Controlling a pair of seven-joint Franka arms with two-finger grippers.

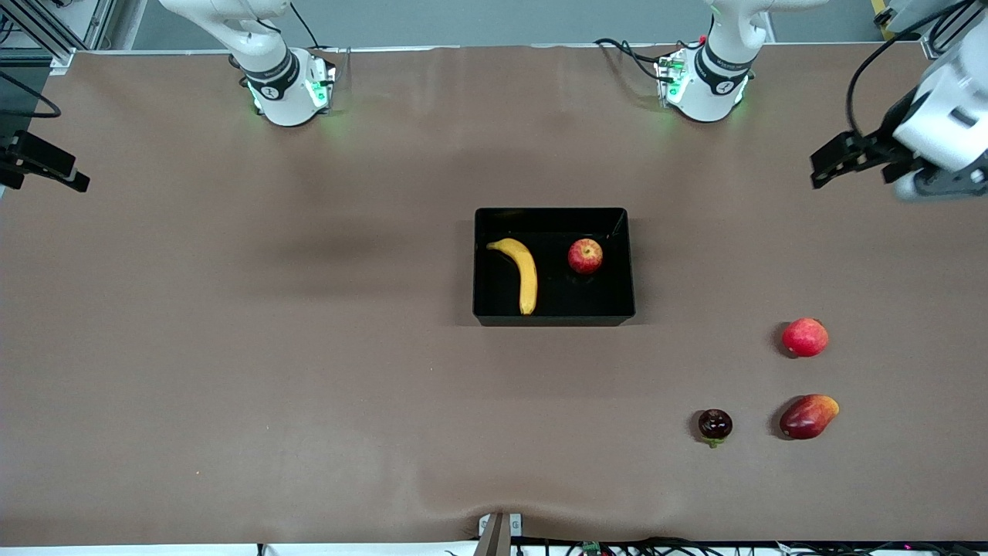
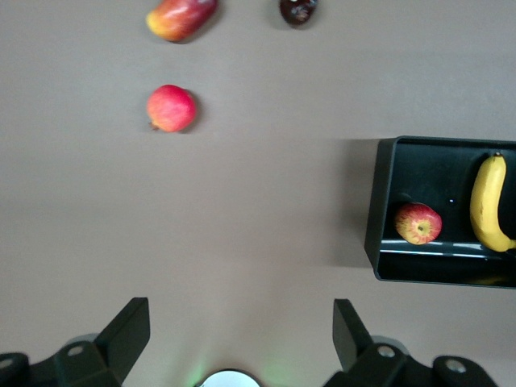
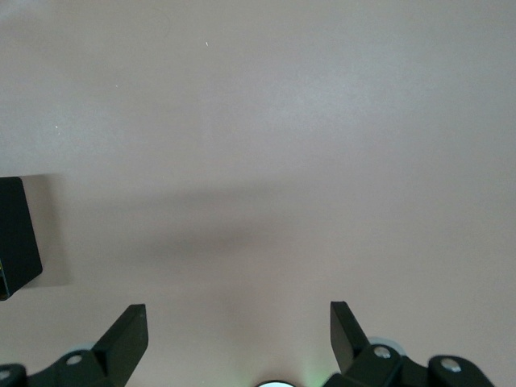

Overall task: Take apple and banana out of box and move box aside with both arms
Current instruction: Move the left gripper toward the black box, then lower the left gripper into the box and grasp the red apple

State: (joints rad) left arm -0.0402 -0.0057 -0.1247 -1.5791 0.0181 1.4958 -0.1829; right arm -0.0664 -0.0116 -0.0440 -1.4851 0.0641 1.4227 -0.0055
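The black box [image 1: 553, 318] stands at the middle of the table. The yellow banana [image 1: 525, 274] lies in it toward the right arm's end, and the red apple with yellowish streaks [image 1: 585, 255] sits beside it toward the left arm's end. My left gripper [image 1: 821, 171] is open and empty, raised over the table's edge at the left arm's end. Its wrist view shows the gripper [image 2: 240, 318], the box [image 2: 377, 210], the apple [image 2: 418, 223] and the banana [image 2: 489, 201]. My right gripper [image 1: 73, 179] is open and empty, raised at the right arm's end. Its wrist view shows the gripper [image 3: 239, 321] over bare table and one corner of the box [image 3: 16, 234].
Toward the left arm's end, nearer the front camera than the box, lie a plain pinkish-red round fruit [image 1: 805, 337], a red-orange mango [image 1: 808, 416] and a small dark round fruit [image 1: 715, 425]. All show in the left wrist view: the fruit [image 2: 171, 108], mango [image 2: 181, 18], dark fruit [image 2: 298, 10].
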